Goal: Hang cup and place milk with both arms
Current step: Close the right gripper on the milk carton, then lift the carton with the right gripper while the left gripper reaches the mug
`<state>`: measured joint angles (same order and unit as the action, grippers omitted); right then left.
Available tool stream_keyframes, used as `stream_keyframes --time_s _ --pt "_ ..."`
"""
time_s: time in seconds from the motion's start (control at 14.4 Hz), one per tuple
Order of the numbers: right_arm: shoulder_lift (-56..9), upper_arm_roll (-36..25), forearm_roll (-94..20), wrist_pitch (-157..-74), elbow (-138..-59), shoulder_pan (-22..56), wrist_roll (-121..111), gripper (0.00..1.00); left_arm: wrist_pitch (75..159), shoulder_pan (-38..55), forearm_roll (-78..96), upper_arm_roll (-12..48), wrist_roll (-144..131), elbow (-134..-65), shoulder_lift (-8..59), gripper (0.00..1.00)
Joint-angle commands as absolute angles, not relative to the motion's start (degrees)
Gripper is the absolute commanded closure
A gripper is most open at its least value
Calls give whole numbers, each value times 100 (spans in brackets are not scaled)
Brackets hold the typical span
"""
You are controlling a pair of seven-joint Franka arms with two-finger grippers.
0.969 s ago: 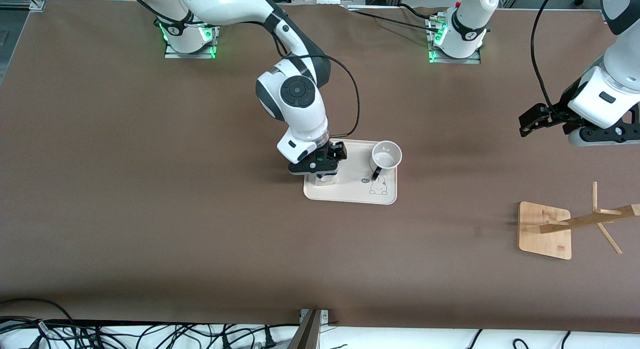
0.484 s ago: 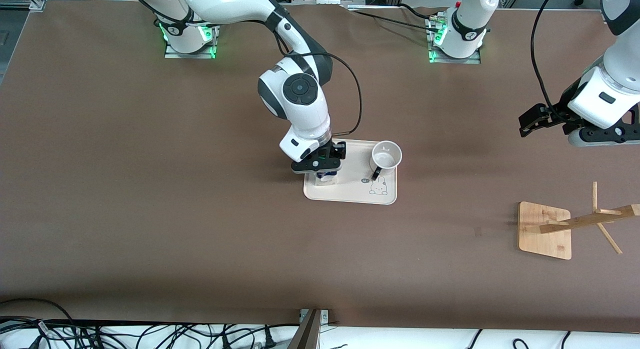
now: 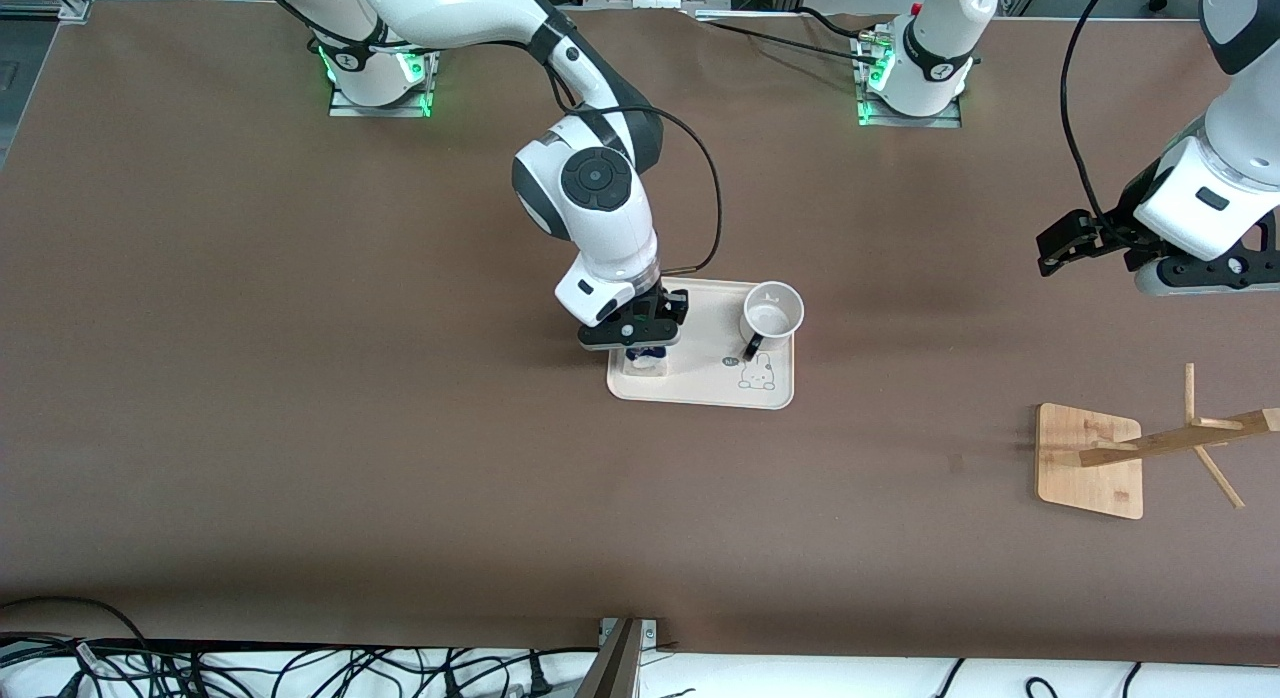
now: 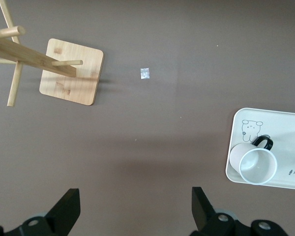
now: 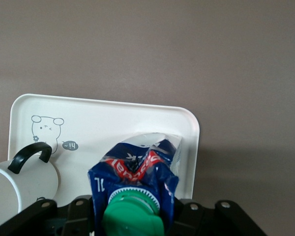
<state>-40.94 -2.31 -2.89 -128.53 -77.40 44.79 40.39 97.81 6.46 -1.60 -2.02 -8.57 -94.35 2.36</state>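
The milk (image 3: 648, 358) stands on the cream tray (image 3: 712, 386), at the end toward the right arm; its blue gabled top and green cap (image 5: 132, 216) fill the right wrist view. My right gripper (image 3: 646, 346) is shut on the milk (image 5: 137, 169), one finger on each side of its top. The white cup (image 3: 772, 316) stands upright on the same tray, its black handle (image 5: 30, 155) pointing at the front camera. My left gripper (image 3: 1058, 243) hangs open over bare table toward the left arm's end, its fingertips (image 4: 69, 206) wide apart and holding nothing.
A wooden cup rack (image 3: 1092, 460) with slanted pegs stands toward the left arm's end, nearer the front camera than the tray; its base (image 4: 71, 71) also shows in the left wrist view. A rabbit drawing (image 3: 758, 375) marks the tray. A small pale scrap (image 4: 145, 73) lies on the brown table.
My right gripper has shut on the milk's top and shifted slightly with it on the tray. The left arm has hardly moved.
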Motion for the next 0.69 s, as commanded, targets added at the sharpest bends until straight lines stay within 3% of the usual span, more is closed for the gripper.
stream_keyframes --time_s 0.0,0.62 --pt "-4043 -237 -246 -12858 -7734 4474 4096 65 9939 694 -9 -176 -721 -9264 430 0" --pt "-3587 -264 -211 -12411 -7726 4509 4087 65 10037 615 114 -176 -694 -9079 1581 0"
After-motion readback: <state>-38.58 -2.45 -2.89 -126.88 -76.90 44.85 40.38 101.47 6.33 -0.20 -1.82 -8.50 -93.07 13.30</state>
